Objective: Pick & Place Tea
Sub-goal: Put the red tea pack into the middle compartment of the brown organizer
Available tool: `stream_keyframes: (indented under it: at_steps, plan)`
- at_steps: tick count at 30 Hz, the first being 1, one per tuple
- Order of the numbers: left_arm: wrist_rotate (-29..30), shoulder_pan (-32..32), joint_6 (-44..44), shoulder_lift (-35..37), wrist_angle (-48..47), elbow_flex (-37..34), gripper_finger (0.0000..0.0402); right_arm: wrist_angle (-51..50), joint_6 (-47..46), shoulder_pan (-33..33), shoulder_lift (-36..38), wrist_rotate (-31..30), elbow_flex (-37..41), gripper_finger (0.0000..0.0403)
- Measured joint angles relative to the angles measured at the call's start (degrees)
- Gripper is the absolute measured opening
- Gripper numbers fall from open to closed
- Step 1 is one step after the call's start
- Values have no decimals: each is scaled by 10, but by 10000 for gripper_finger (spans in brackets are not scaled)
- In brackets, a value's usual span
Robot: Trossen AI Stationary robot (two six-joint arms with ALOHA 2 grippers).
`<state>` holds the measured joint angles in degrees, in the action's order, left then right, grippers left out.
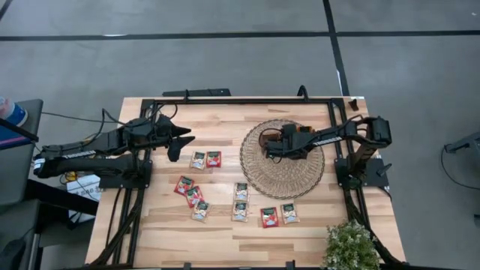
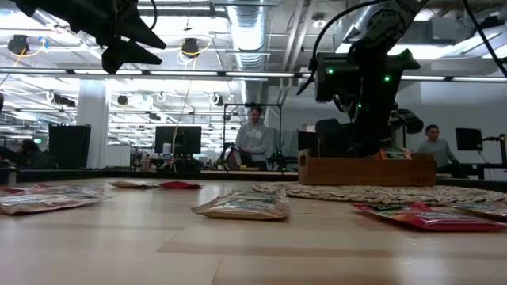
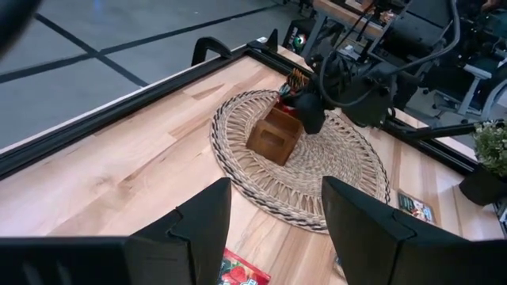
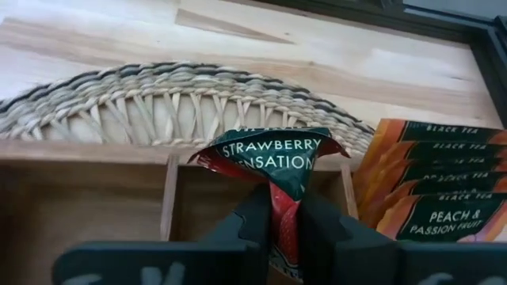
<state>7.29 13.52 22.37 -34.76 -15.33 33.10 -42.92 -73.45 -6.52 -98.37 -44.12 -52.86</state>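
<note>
My right gripper (image 4: 285,198) is shut on a red tea sachet with a green label (image 4: 269,158), over the wooden tray (image 1: 283,139) on the round wicker mat (image 1: 282,171). Orange sachets (image 4: 432,178) stand in one tray compartment next to it. Several red and pale sachets (image 1: 198,160) (image 1: 241,190) (image 1: 269,217) lie flat on the table, near and left of the mat. My left gripper (image 1: 180,144) hangs open above the table's left part, clear of everything; its fingers (image 3: 202,226) frame the mat. My right gripper pinches the sachet's red part (image 4: 282,210) between its two fingers. The fingers slant down from the table's right side. The sachet is crumpled, and its green-labelled end (image 4: 273,154) sticks out past the fingertips over a tray compartment. Whether it touches the tray I cannot tell.
A potted plant (image 1: 350,246) stands at the table's near right corner. A black frame (image 1: 225,101) runs along the table's edges. A pale sachet and a red one lie between the left arm and the mat. People stand in the room beyond (image 2: 253,134).
</note>
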Motion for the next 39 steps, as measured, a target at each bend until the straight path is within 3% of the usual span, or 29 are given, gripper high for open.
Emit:
stream_keyframes:
  at_steps: [15, 29, 39]
  plan:
    - [0, 0, 6, 0, 0, 0, 191, 31, 20, -10, 0, -9, 0, 84]
    - [-7, 0, 6, 0, 0, 0, 191, 40, 19, -10, 0, -6, 0, 183]
    - [-17, 0, 11, 0, 0, 0, 191, 36, 20, -10, 0, 6, 0, 202]
